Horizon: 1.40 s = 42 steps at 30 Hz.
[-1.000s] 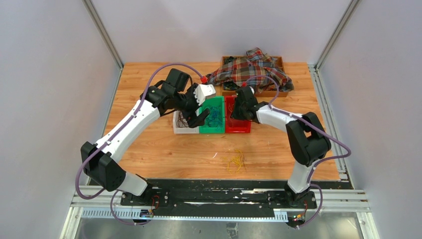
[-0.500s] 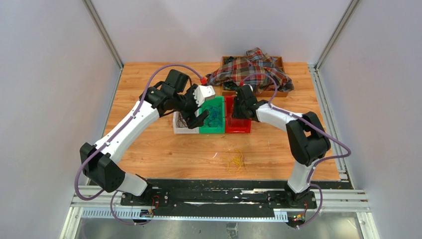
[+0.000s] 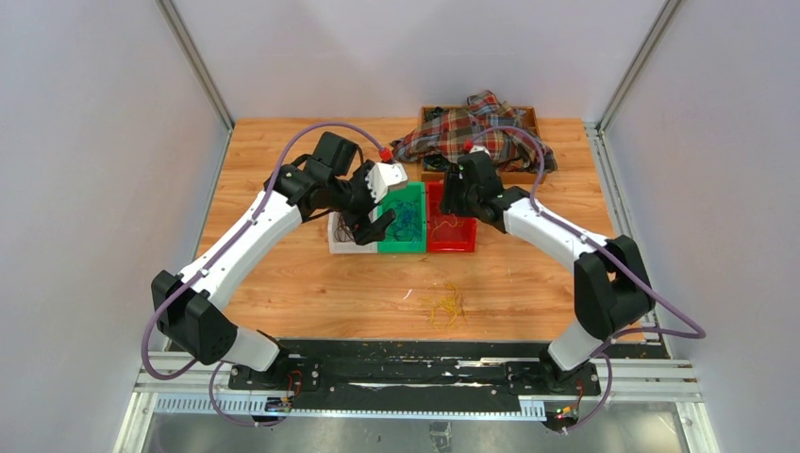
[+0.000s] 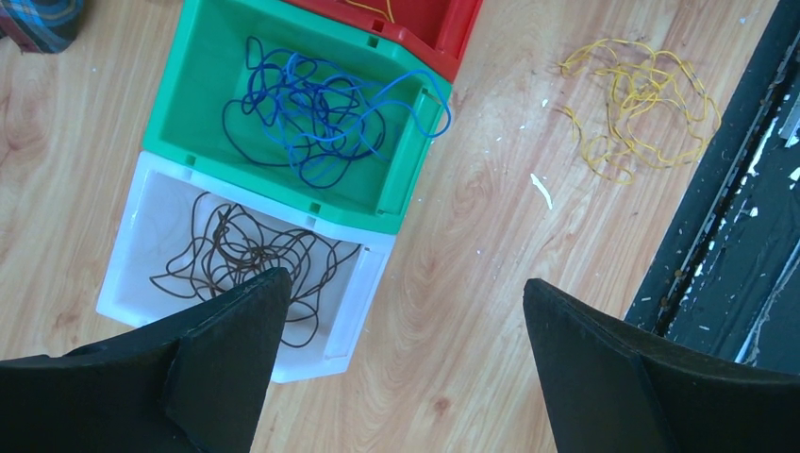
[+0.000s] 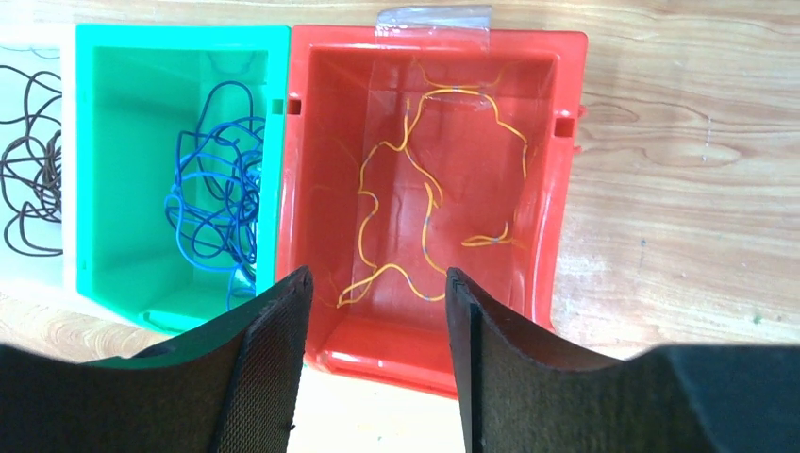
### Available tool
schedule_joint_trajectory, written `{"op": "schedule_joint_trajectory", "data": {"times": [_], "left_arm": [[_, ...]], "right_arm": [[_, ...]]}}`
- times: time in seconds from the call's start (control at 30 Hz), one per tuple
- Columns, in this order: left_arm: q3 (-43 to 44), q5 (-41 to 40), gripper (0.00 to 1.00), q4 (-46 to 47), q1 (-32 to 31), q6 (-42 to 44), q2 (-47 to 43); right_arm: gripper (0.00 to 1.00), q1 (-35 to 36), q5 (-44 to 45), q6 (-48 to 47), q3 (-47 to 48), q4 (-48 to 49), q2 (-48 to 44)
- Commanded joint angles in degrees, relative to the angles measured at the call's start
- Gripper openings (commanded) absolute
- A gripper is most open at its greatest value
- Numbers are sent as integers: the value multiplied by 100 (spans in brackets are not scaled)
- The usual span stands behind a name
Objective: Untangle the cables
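Sorting stage, cables by colour. A single yellow cable [image 5: 429, 212] lies loosely looped on the floor of the red bin [image 5: 557, 189], directly below and just ahead of the right gripper [image 5: 377, 274]. The gripper's fingers stand apart with nothing between them. Blue cables [image 4: 316, 118] fill the green bin [image 4: 198, 57] to that hand's left. Brown cables [image 4: 245, 255] lie in the white bin [image 4: 132, 255], partly under one finger of the left gripper [image 4: 406, 283], which is spread wide and empty. A yellow tangle [image 4: 637, 104] rests on the bare table [image 4: 472, 359], ahead of the left gripper's other finger and well apart from the bins.

Over the last second the right arm's elbow has swung outward and its wrist has drawn back and up from the red bin; the left arm has not moved. This suggests that one yellow strand has been delivered and released. The table tangle is probably the remaining work, and will need separating strand by strand.
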Motion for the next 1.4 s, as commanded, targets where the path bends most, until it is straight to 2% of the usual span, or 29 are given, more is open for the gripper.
{"op": "schedule_joint_trajectory", "data": {"times": [0.0, 0.1, 0.27, 0.47, 0.6, 0.77, 1.0, 1.37], "left_arm": [[43, 176, 98, -14, 42, 86, -158], [-34, 307, 98, -61, 42, 137, -151], [-243, 490, 98, -82, 39, 238, -156], [-450, 619, 98, -82, 33, 311, -68], [-616, 789, 98, -84, 33, 278, 52], [-805, 1066, 99, 129, -58, -22, 283], [-1105, 915, 98, 771, -885, -685, 843], [-754, 1591, 87, 1762, -1312, -1600, 2082]], "right_arm": [[56, -33, 107, -86, -258, -212, -600], [59, 113, 165, -100, -846, -120, -1218], [59, 812, 133, 33, -1942, -105, -2161], [51, 1910, 130, 449, -3048, -277, -2895], [47, 2321, 156, 575, -3629, -95, -3070], [42, 2340, 121, 611, -3853, 78, -3062], [30, 2343, 139, 887, -4174, 338, -2868], [29, 2340, 186, 1031, -4697, 616, -3751]]}}
